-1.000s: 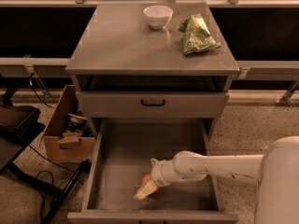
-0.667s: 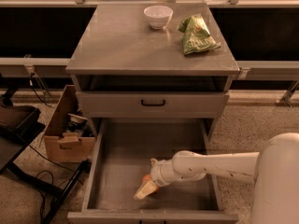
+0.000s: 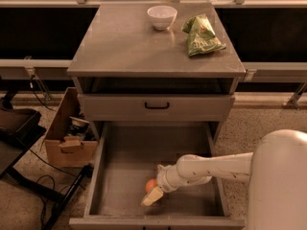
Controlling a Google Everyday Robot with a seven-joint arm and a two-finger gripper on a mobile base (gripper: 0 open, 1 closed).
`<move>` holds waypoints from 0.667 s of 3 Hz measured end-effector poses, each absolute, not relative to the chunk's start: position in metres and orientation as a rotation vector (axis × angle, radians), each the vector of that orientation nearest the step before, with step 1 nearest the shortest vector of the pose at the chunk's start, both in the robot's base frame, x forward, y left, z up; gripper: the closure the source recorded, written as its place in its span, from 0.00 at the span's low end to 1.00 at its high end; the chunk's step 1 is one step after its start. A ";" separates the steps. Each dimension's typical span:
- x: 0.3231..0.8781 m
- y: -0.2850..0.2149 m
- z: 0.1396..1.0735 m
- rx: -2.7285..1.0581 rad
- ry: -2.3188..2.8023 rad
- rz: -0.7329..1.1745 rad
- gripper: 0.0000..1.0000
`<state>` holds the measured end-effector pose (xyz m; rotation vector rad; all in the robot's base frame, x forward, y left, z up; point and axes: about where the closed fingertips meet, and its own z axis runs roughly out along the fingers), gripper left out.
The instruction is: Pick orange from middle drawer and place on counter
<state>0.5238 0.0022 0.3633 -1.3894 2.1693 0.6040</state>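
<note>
The middle drawer (image 3: 124, 152) is pulled out, a deep grey metal tray. The orange (image 3: 151, 185) lies on its bottom near the front, partly covered by my gripper (image 3: 152, 193). My gripper reaches into the drawer from the right on a white arm, and its cream fingers sit around and just in front of the orange. The counter (image 3: 129, 42) is the grey cabinet top above the drawers.
A white bowl (image 3: 161, 17) and a green snack bag (image 3: 201, 35) stand at the back right of the counter. A closed drawer front with a black handle (image 3: 157, 106) is above the open drawer. A cardboard box (image 3: 71, 133) and cables lie on the floor at left.
The gripper has stayed at about the same spot at the drawer's front. The orange now shows beside the fingers.
</note>
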 end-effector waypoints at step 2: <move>0.524 0.002 0.363 -1.390 2.169 0.604 0.38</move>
